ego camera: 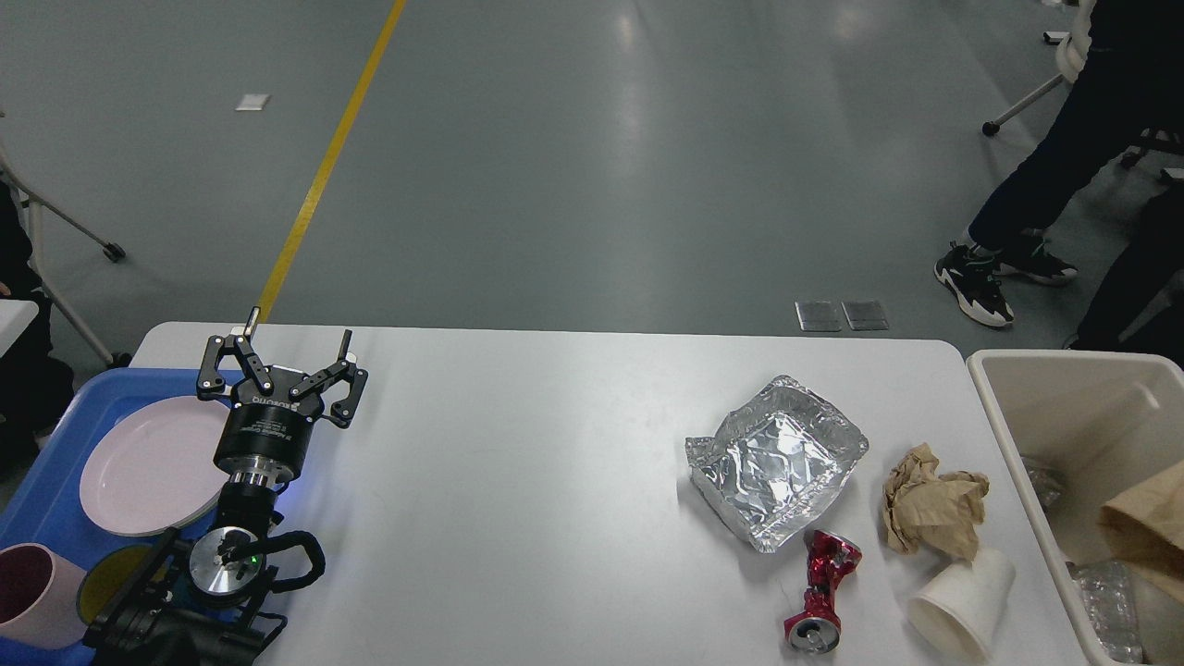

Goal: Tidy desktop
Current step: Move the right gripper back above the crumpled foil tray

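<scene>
Jaws spread wide and empty on our left gripper, which hovers over the tabletop's left end, touching nothing. Just beside it sits a blue tray with a pink plate. Well apart, on the right, lie a foil tray, crumpled paper, a crushed red can and a tipped white cup, near a beige bin. Our right gripper is out of view.

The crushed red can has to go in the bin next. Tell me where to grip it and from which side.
Grip the crushed red can at its pinched waist, coming from above with the fingers closing across its width. It lies flat on the desktop, lengthwise toward the camera, and the middle looks narrowest. The white paper cup to its right leaves a gap for one finger.
</scene>
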